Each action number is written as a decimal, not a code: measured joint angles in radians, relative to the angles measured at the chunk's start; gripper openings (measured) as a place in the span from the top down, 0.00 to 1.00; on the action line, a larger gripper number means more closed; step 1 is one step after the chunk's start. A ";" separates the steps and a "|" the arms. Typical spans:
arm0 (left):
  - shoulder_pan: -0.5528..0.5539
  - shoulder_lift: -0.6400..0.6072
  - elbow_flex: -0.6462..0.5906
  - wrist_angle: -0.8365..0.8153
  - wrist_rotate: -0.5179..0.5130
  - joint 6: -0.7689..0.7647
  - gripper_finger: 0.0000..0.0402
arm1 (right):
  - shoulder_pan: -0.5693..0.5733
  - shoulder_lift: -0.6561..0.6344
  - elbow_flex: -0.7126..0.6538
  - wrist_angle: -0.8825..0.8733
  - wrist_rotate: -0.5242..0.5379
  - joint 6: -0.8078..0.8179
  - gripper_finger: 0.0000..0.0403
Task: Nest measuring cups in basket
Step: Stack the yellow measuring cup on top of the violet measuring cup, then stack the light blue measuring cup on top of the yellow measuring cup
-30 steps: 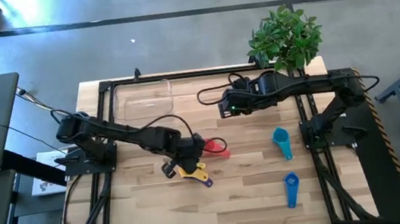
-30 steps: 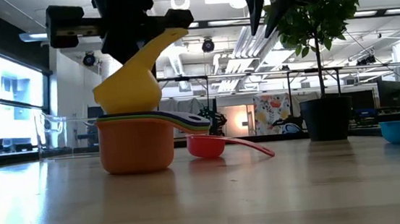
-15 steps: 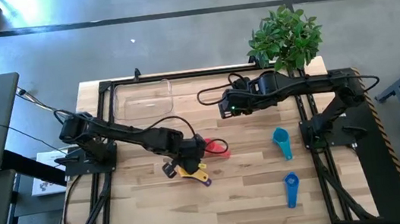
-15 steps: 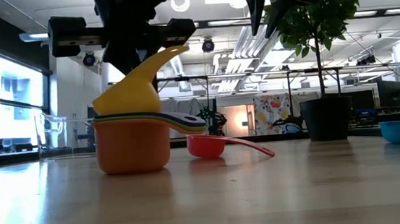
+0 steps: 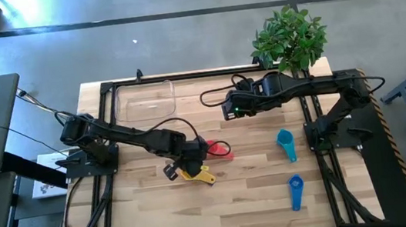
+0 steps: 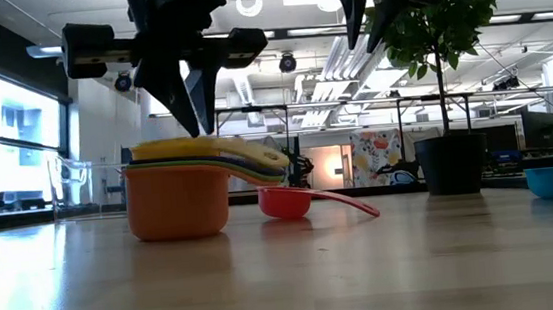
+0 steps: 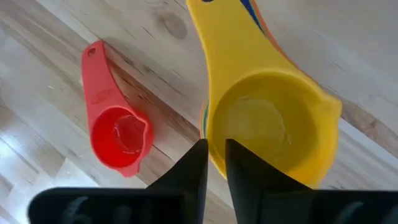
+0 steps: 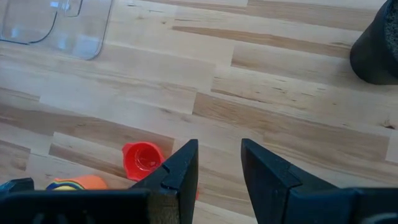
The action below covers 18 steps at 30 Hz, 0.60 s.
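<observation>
A stack of measuring cups (image 6: 178, 199) stands mid-table on its orange bottom cup, with the yellow cup (image 7: 267, 130) lying level on top. My left gripper (image 5: 188, 162) is above the stack, fingers pointing down, opening to let go of the yellow cup. The red cup (image 5: 219, 152) lies on the table just beside the stack. The teal cup (image 5: 286, 143) and the blue cup (image 5: 296, 192) lie on the right half. The clear basket (image 5: 145, 101) sits at the far left. My right gripper (image 5: 227, 109) hovers open above the table's far middle. My left gripper is letting go of the yellow cup's bowl rim (image 7: 211, 142), on the side away from the handle, one finger inside the bowl and one outside. The fingers (image 6: 183, 98) come from above, pointing down. The cup sits level, nested in the stack, its handle (image 6: 257, 157) pointing to the near right.
A potted plant (image 5: 291, 37) stands at the far right corner; its dark pot (image 8: 379, 50) shows in the right wrist view. Bare wood lies along the near edge and between the stack and the basket. Black frame rails run along the table's sides.
The yellow cup has gone from tilted, handle up, to level, and has sunk into the stack. My left gripper has come down with it, and the stack has slid a little toward the table's left.
</observation>
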<state>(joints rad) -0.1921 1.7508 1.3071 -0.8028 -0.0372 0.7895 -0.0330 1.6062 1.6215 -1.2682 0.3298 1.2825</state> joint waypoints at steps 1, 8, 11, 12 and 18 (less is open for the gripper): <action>0.000 0.000 0.000 -0.004 0.000 0.000 0.87 | 0.000 0.000 0.000 0.000 0.000 0.000 0.72; 0.000 -0.001 0.000 -0.009 -0.002 -0.036 0.80 | 0.000 0.000 0.000 0.000 -0.005 0.000 0.72; 0.000 -0.010 0.004 -0.018 -0.025 -0.060 0.78 | 0.000 0.000 0.000 0.000 -0.005 -0.007 0.72; 0.000 -0.013 0.008 -0.026 -0.028 -0.068 0.78 | 0.000 -0.001 0.000 0.000 -0.005 -0.007 0.72; 0.003 -0.056 0.046 -0.085 -0.031 -0.132 0.79 | 0.000 -0.001 0.000 -0.001 -0.040 -0.008 0.72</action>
<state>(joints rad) -0.1892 1.6945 1.3531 -0.8880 -0.0677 0.6573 -0.0326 1.6051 1.6215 -1.2692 0.2899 1.2748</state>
